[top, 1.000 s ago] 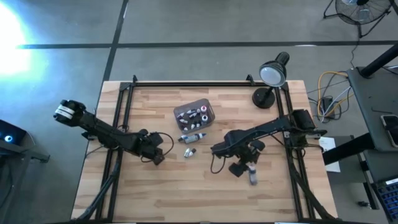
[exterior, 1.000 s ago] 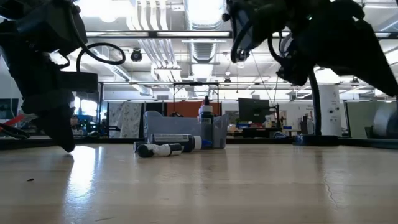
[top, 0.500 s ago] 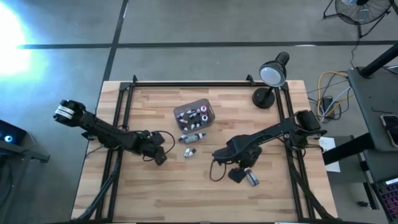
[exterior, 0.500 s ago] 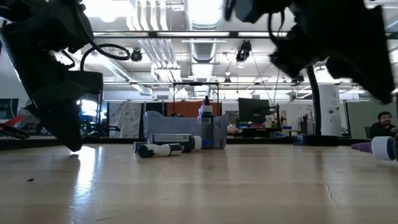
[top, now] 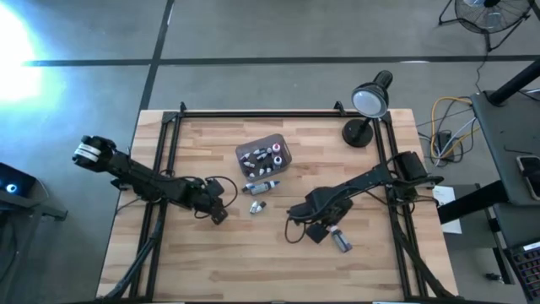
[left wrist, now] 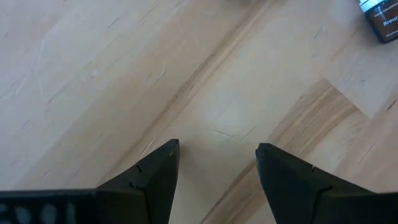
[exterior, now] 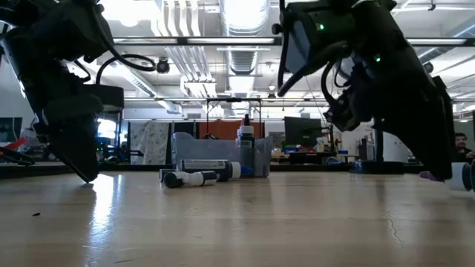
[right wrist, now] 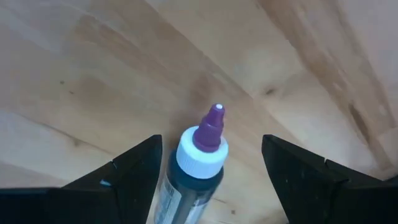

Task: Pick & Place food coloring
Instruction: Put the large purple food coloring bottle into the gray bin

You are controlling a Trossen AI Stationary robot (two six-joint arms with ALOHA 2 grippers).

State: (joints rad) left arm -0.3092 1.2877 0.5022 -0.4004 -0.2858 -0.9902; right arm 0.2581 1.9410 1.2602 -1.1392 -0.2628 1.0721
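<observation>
Bottle (right wrist: 198,163) body cut off

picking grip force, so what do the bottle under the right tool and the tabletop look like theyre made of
Bottle: looks like plastic. The dark body carries a printed label, a white ribbed collar sits above it, and the smooth purple dropper tip has a slight sheen. It could be soft squeeze plastic, but the pictures cannot confirm that.

Tabletop: pale wood in joined strips, with visible grain and seams. Its satin finish reflects the room lights in the low view.

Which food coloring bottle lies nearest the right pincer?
The purple-tipped bottle lying alone on the table between the open right pincer fingers; the others sit near the tub.
</observation>
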